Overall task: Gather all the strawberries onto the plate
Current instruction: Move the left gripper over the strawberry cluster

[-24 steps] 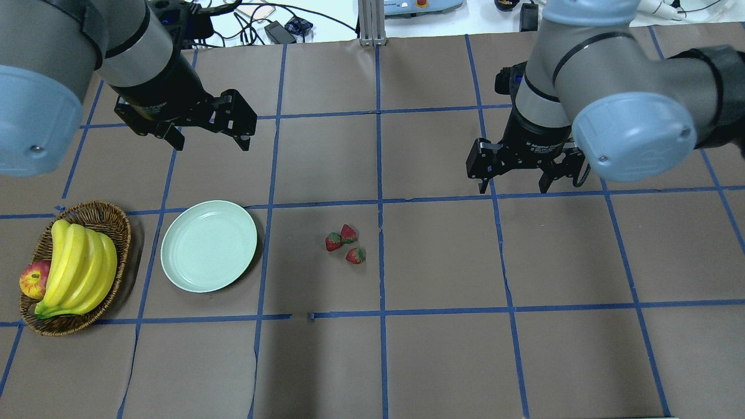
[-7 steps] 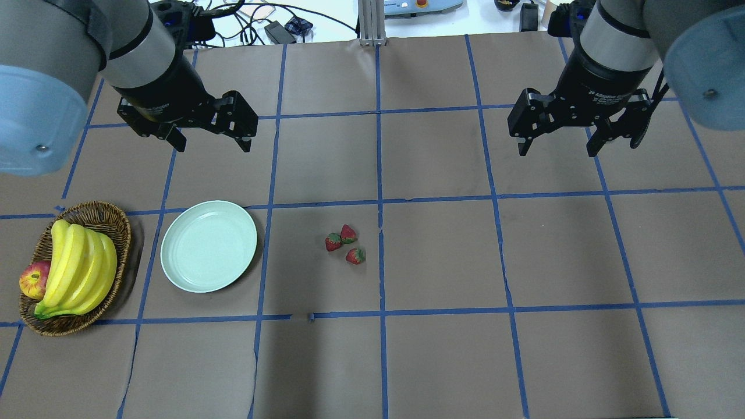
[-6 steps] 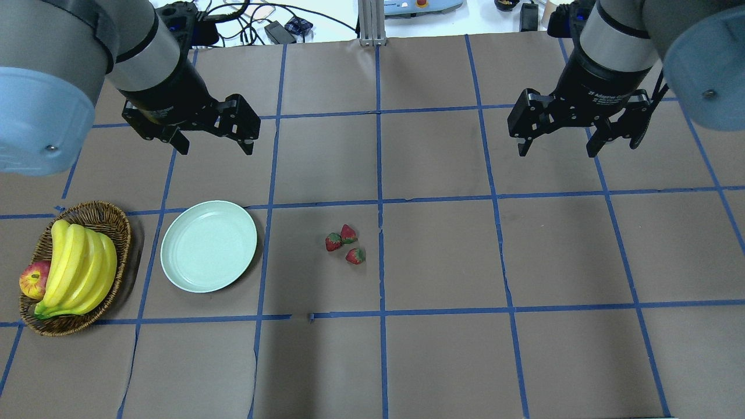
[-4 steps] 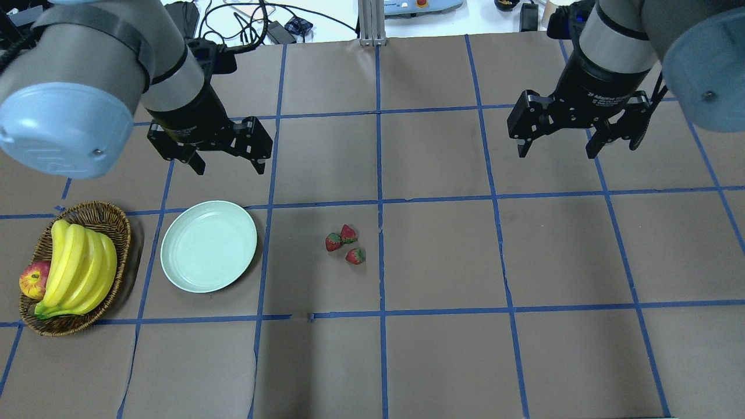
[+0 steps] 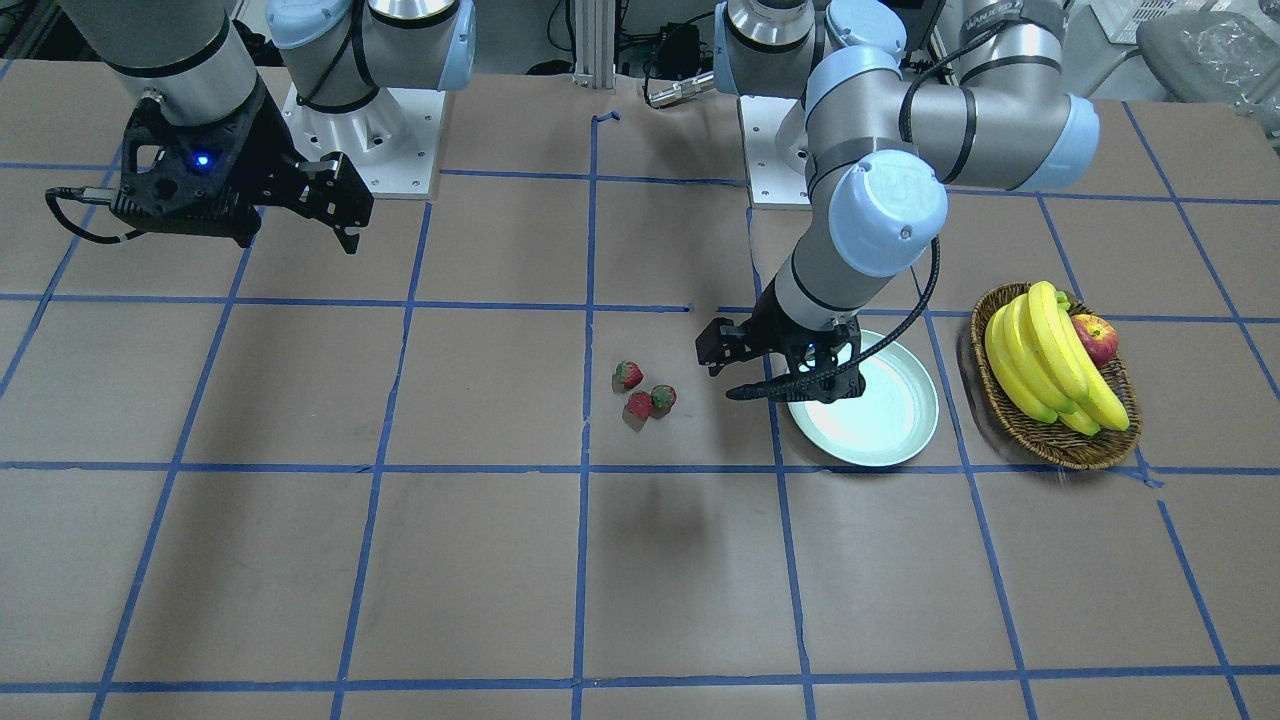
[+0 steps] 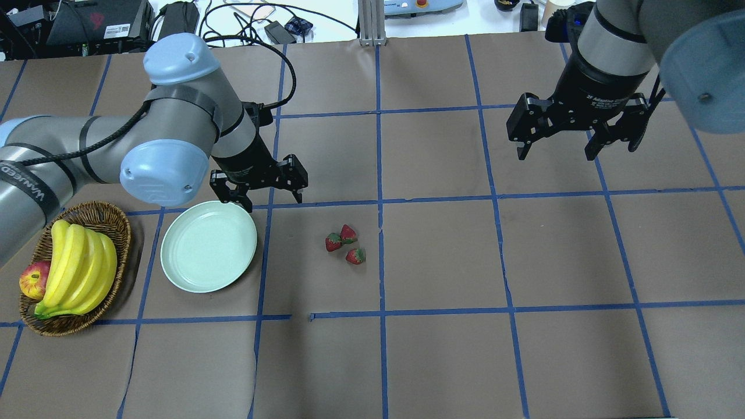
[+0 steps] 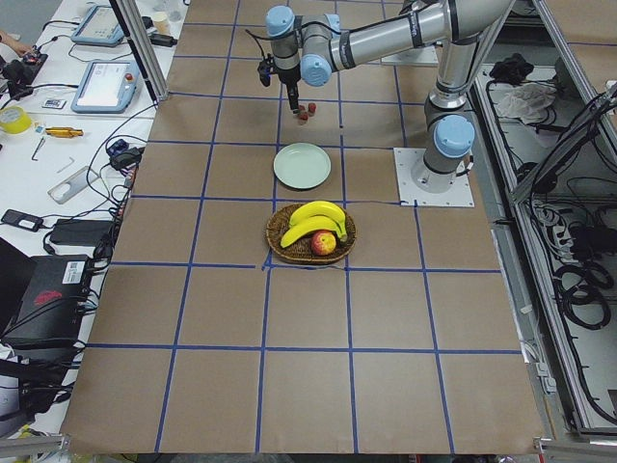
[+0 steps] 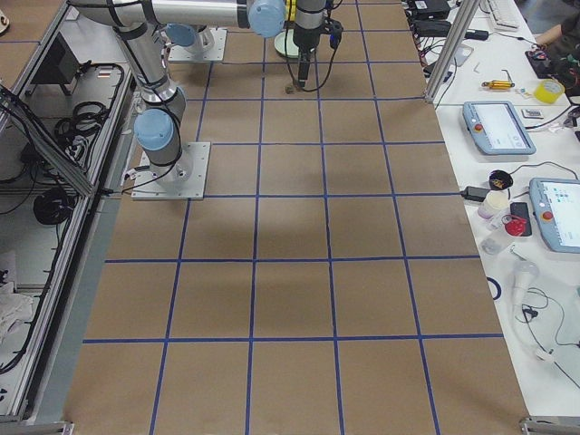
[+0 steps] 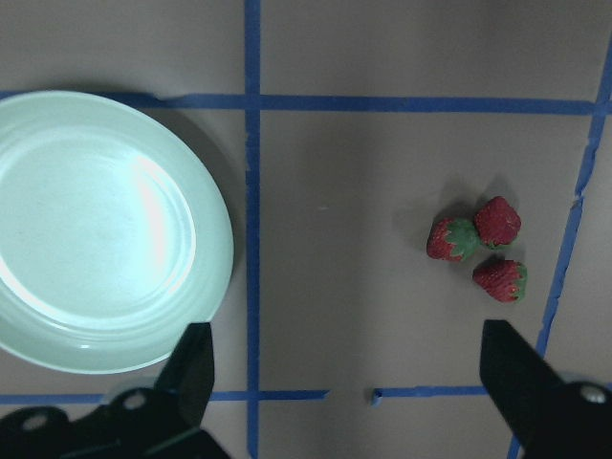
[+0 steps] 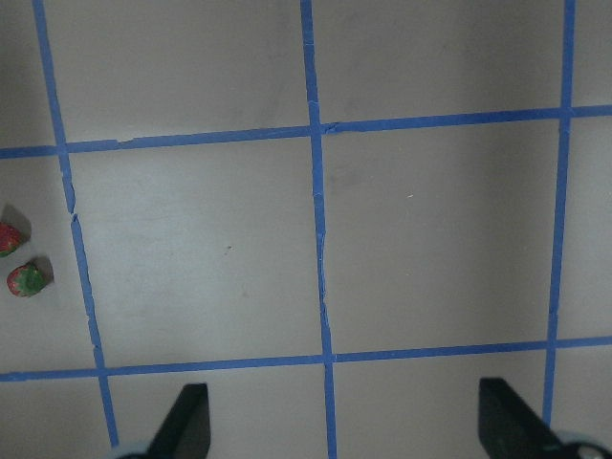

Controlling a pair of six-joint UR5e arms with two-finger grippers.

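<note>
Strawberries [image 6: 348,234]: all three lie on the table in one tight cluster, well apart from the plate [image 6: 209,245], on its side away from the basket [image 6: 110,216]. Two look to be touching and the third is just beside them. The plate is bare, so my read is that nothing is collected yet. Main risk is the cluster: if you bring a finger down beside one berry, it likely lands on a neighbour or shoves it. A nudged berry can roll further from the plate. I'd take the lone one first and turn the jaws so both fingers land on free table. Second risk: the berries are small and low. Close too high and the pads slip over the top; go too low and you scrape the paper cover. Third risk: the plate is shallow and glossy, so a berry let go from height may bounce or roll over the rim. Left gripper [image 6: 272,201]: jaws wide apart, empty, touching nothing, hanging over the table just off the plate's rim on the berry side. Right gripper [image 6: 554,156]: jaws also wide apart and empty, well apart from the plate, beyond the berries.
</note>
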